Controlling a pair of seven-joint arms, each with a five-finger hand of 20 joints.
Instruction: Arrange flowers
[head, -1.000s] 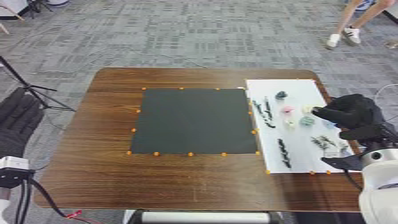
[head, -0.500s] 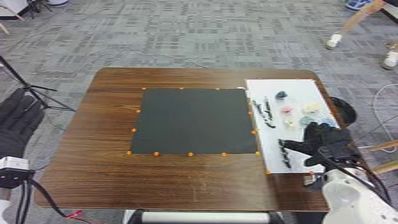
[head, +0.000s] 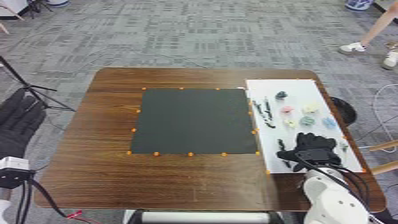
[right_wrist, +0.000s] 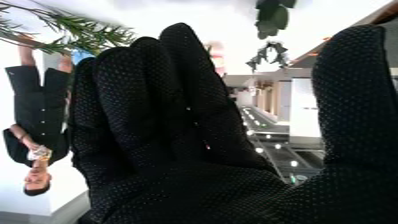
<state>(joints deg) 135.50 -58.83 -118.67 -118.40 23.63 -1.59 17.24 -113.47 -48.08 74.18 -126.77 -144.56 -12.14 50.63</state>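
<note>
Just beside the fingers of the right hand (head: 314, 156), a dark stem (head: 282, 144).

From where I stand, the right hand (head: 313, 150) wears black fabric stippled with pale dots, and beyond its fingers a pink blossom (head: 286, 109), yellow blossoms (head: 310, 108), a soft green blossom (head: 307, 121) and a pale blue blossom (head: 329, 123) colour the white board (head: 298, 89). Left of those fingers, a charcoal mat (head: 195, 122) has orange dots (head: 156, 153) round it, against the table's (head: 107, 175) streaky brown grain.
</note>
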